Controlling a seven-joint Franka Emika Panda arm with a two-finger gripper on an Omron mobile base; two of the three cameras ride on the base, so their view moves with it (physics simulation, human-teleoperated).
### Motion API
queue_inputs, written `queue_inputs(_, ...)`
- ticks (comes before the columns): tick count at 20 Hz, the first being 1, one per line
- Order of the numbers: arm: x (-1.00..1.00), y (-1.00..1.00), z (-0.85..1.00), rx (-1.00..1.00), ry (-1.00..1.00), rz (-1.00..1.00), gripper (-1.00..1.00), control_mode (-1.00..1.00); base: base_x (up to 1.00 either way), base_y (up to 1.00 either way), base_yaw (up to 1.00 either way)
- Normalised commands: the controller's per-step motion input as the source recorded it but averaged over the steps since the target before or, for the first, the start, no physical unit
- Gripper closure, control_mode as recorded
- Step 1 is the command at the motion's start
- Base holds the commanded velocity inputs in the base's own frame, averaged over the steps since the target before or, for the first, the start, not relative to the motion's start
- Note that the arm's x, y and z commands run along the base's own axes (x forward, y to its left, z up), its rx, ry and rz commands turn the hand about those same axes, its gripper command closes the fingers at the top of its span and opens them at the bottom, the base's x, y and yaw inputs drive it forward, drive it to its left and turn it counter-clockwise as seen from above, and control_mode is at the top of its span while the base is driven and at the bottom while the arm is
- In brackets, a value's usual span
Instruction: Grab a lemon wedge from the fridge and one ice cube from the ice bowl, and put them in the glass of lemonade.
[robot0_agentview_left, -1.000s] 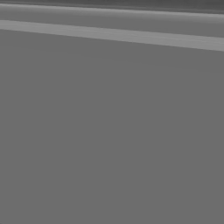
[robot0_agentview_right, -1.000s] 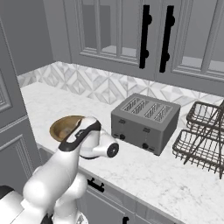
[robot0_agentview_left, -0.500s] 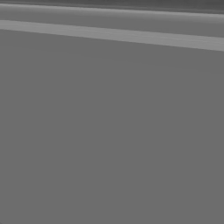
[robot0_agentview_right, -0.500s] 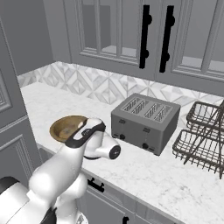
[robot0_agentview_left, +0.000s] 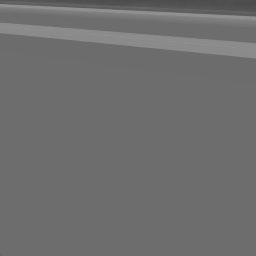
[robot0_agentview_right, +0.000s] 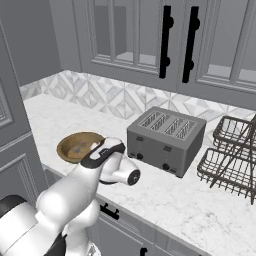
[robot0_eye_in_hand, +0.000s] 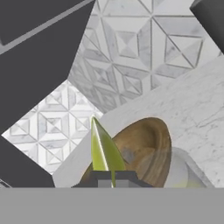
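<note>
On the counter (robot0_agentview_right: 165, 200) at left sits the bowl (robot0_agentview_right: 75, 146), the arm (robot0_agentview_right: 90, 180) bent just beside it. Seen from the hand, the gripper (robot0_eye_in_hand: 113, 178) pinches the lemon wedge (robot0_eye_in_hand: 103, 151) in front of the bowl, the glass (robot0_eye_in_hand: 183, 173) to its right. Farther right stand toaster (robot0_agentview_right: 165, 140) and wire rack (robot0_agentview_right: 230, 157).

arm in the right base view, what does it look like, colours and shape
The arm is built of glossy white rounded segments with dark grey to black joints, one at the lower left edge. A black band crosses the top of the link near the wrist, and a round black cap with a small light centre closes its end. No cables or lettering are visible. In the hand view, the gripper has small dark grey fingertips.
</note>
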Motion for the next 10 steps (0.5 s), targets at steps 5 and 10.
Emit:
queue_inputs(5, 0.01, -0.03, -0.02, 0.00, -0.03, 0.03, 1.00, -1.00, 0.00, 0.00, 0.00)
queue_inputs(10, 0.00, 0.09, 0.53, 0.00, -0.07, 0.00, 1.00, -1.00, 0.00, 0.00, 0.00)
